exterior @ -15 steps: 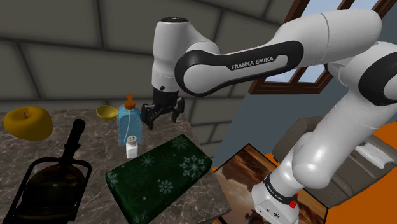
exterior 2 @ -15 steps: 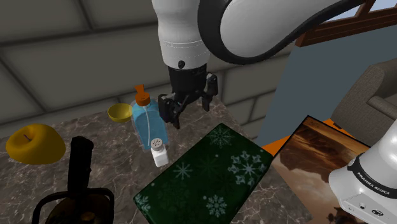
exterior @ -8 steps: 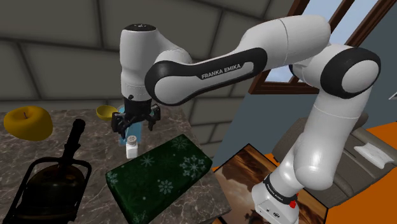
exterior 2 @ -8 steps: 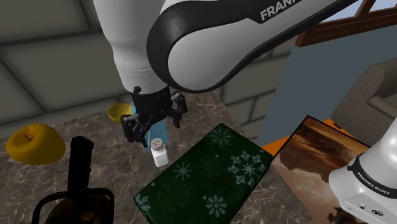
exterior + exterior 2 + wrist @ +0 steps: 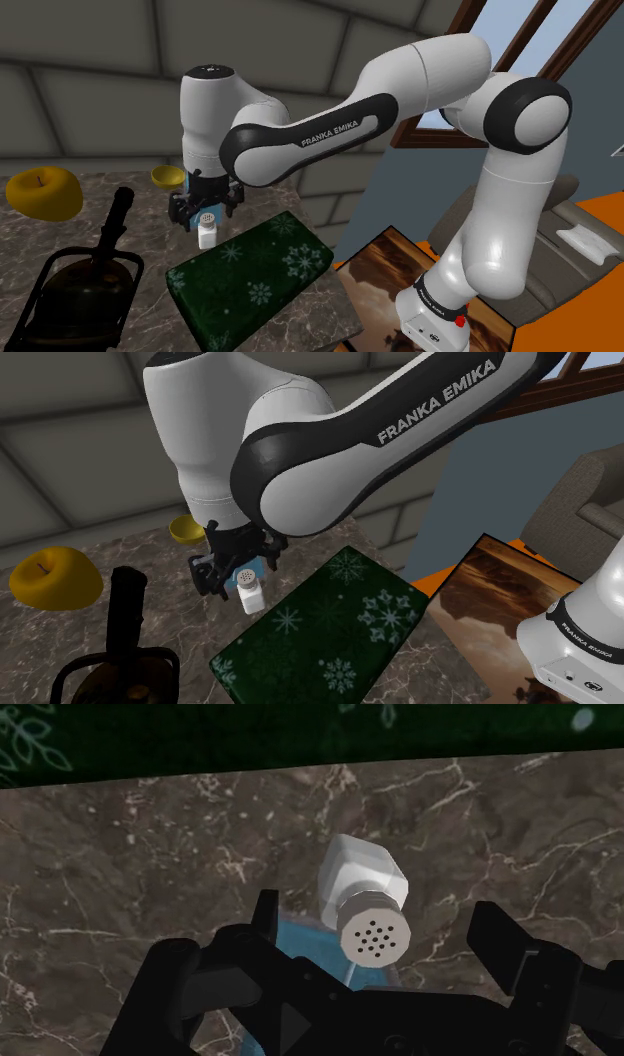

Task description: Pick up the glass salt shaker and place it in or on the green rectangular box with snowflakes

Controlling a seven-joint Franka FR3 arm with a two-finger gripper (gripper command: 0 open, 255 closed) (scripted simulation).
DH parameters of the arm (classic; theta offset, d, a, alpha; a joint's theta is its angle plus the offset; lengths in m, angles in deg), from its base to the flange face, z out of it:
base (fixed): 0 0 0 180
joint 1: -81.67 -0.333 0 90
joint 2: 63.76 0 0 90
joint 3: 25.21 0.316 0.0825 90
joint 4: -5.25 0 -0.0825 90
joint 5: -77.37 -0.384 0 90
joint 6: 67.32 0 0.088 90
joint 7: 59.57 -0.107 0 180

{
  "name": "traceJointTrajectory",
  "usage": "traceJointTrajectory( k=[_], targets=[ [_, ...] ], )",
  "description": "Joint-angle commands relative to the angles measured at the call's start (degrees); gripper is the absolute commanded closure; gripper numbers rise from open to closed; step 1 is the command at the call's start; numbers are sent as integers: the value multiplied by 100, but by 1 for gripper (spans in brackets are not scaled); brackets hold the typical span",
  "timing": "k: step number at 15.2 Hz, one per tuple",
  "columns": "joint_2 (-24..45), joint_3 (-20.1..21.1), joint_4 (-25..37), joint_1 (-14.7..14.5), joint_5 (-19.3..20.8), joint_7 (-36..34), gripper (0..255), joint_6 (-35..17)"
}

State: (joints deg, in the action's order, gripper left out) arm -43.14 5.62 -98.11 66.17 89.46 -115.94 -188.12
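The end effector (image 5: 207, 213) hangs low over the worktop (image 5: 150, 854) with its two black fingers wide apart and nothing held. The salt shaker (image 5: 360, 879) stands upright right under it. In the wrist view its round cap with little holes sits in the gap between the fingers, and neither finger touches it. The shaker (image 5: 208, 234) looks white here.

A blue bottle (image 5: 305, 949) stands just behind the shaker (image 5: 250, 592), very near the end effector (image 5: 238, 570). The green box with snowflakes (image 5: 250, 270) lies flat just beside the shaker, on the shoulder view's right, and its far side comes close to the worktop's edge. On the shoulder view's left of the shaker there is bare worktop, then a dark bottle in a black wire rack (image 5: 90, 270). A small yellow bowl (image 5: 165, 176) sits farther back, near the stone wall (image 5: 90, 110).
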Motion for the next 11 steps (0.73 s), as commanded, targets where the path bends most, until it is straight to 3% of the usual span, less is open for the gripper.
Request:
traceJointTrajectory(
  k=[1,8,9,11],
  targets=[
    [18,-5,-31,-5,15,-13,0,-48],
    [18,-5,-30,-5,15,-13,0,-48],
    [18,-5,-30,-5,15,-13,255,-48],
    [18,-5,-30,-5,15,-13,255,-48]
  ],
)
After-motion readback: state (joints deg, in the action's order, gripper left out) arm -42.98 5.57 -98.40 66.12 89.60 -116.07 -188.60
